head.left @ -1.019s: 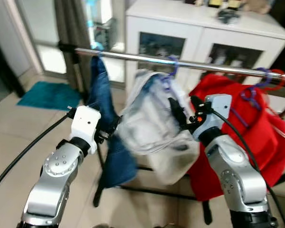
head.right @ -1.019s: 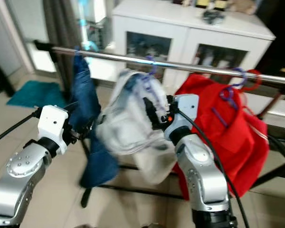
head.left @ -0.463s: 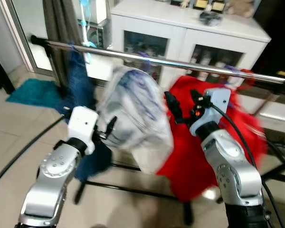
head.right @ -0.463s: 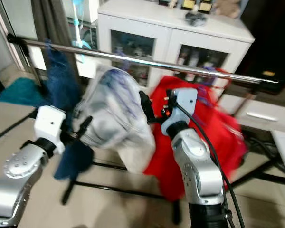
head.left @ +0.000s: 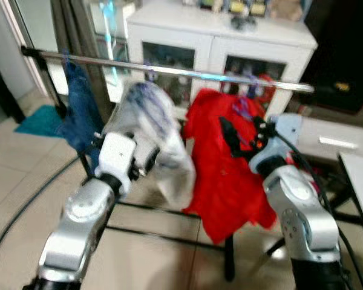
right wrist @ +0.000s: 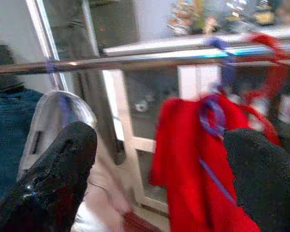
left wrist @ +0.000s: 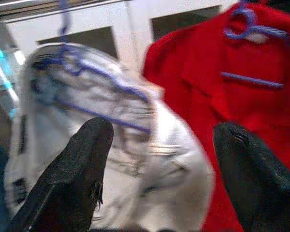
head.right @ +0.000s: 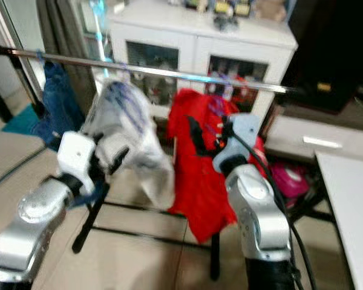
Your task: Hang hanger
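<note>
Three garments hang along the rail (head.left: 169, 69): red one (head.left: 227, 157) toward its right end, white one (head.left: 148, 130) on its purple hanger (left wrist: 82, 72) mid-rail, jeans (head.left: 78, 115) at left. Left gripper (left wrist: 157, 188) and right gripper (right wrist: 159, 188), both released and empty, face them, apparently clear.

The rail (head.left: 169, 70) is polished metal with a bright, glossy shine. On the rail hang soft cloth pieces: a matt red garment (head.left: 230, 175), a pale white garment (head.left: 154, 133) with a faint sheen, and rough blue denim (head.left: 78, 115). The hanger (left wrist: 87, 82) inside the white garment looks like smooth purple plastic. Behind the rail, the cabinet (head.left: 224, 42) is painted white and smooth, with glass doors. Under the rail, the floor (head.left: 24, 175) is smooth, slightly glossy tile. Both arms have brushed silver metal shells and matt black fingers (left wrist: 72, 183).
</note>
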Robot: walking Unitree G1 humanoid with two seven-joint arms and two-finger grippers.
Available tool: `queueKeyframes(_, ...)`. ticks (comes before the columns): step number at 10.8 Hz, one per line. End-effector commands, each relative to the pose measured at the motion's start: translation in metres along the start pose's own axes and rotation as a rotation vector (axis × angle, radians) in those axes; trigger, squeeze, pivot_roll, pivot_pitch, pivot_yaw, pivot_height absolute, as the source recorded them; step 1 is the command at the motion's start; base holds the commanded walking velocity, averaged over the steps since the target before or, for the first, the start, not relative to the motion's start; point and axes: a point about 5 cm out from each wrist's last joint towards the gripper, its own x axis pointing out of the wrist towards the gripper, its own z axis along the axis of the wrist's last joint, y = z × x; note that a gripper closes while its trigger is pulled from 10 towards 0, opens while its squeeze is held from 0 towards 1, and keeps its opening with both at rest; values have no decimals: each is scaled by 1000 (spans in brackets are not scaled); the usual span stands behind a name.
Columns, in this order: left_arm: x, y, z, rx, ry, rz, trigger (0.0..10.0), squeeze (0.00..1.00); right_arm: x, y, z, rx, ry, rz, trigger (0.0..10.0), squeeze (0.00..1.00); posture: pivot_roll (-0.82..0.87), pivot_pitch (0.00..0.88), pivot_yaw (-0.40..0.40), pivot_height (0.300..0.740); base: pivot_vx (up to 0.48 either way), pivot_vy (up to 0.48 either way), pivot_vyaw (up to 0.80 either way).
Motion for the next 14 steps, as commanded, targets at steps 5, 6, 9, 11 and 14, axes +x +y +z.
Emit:
queueKeyframes(5,-3,0,0,-20,-16,-9,10000,0,8,5,1,-5,4,49,10000,1000,-12,0,-56,740,0,0,0)
queueKeyframes(6,-3,2,-1,-20,-11,-16,10000,0,9,9,0,-12,13,87,10000,1000,-23,0,-40,740,0,0,0)
queueKeyframes(9,2,5,-2,-28,-12,-28,10000,0,-2,4,-6,-12,34,62,10000,1000,-36,0,-19,740,0,0,267)
queueKeyframes(11,3,6,-1,-24,-12,-25,10000,0,-3,-4,-7,21,34,14,10000,1000,-32,0,-22,740,0,461,0)
queueKeyframes(14,2,10,-2,-22,-4,-13,10000,0,0,5,-8,56,27,24,10000,1000,-22,0,-26,740,0,480,0)
